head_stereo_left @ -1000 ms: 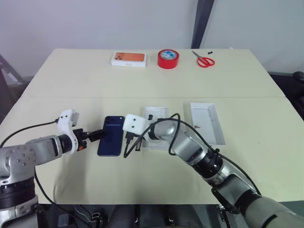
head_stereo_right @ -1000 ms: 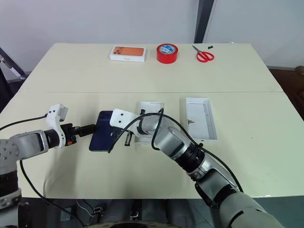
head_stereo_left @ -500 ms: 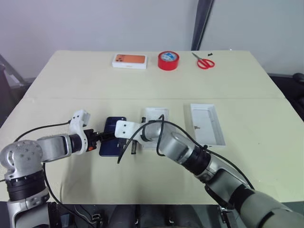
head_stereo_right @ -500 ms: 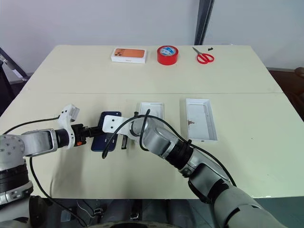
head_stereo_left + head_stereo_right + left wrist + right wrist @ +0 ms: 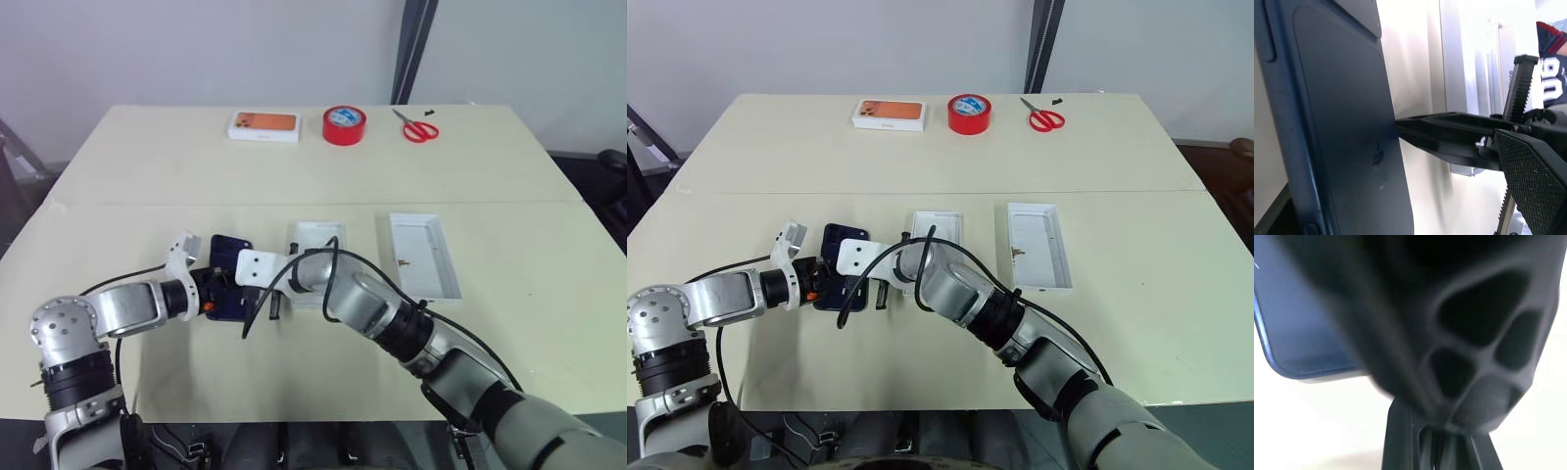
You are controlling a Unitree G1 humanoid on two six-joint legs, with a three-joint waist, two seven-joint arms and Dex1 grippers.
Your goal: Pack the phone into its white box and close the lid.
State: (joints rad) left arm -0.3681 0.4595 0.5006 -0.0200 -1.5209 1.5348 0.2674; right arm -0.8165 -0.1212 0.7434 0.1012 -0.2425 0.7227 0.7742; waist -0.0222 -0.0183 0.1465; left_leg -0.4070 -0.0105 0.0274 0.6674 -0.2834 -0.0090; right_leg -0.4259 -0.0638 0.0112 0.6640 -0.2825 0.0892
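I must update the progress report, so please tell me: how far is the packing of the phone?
Nothing is packed yet. The phone lies on the table, left of the white box; the lid lies open-side up farther right. In hand: both tools work at the phone, the open left tool at its edge, the shut right tool beside it. Left: lift the phone, box it, close the lid.

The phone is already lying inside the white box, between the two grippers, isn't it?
Not quite. In the left eye view the phone lies on the bare table, just left of the white box, which holds no phone. It is indeed between the left gripper and right gripper.
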